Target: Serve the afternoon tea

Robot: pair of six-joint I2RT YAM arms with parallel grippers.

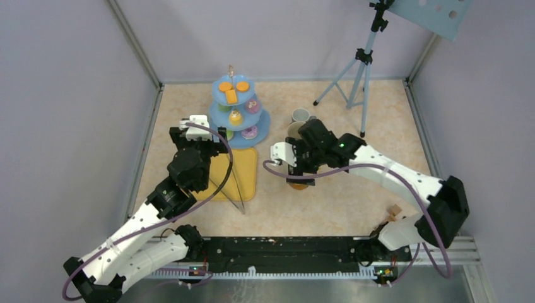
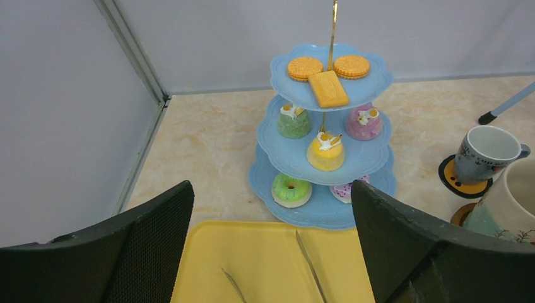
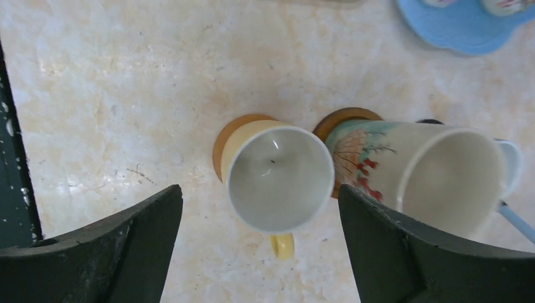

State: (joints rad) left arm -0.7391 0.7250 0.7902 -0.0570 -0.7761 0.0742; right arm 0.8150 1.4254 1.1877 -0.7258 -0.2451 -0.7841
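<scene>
The light-blue three-tier stand (image 1: 238, 111) holds biscuits on top, green, purple and yellow cakes in the middle and doughnuts below; it also shows in the left wrist view (image 2: 328, 158). My left gripper (image 2: 271, 189) is open and empty over the yellow tray, facing the stand. My right gripper (image 3: 258, 197) is open, straddling from above a yellow mug (image 3: 279, 177) that stands on a brown coaster (image 3: 228, 129). A cream flowered mug (image 3: 441, 180) stands beside it on another coaster (image 3: 347, 116). A grey mug (image 2: 489, 151) sits on a dark coaster (image 2: 455, 180).
The flat yellow tray (image 2: 265, 252) with the metal tongs (image 2: 309, 259) lies in front of the stand. A tripod (image 1: 359, 69) stands at the back right. Grey walls enclose the table on three sides.
</scene>
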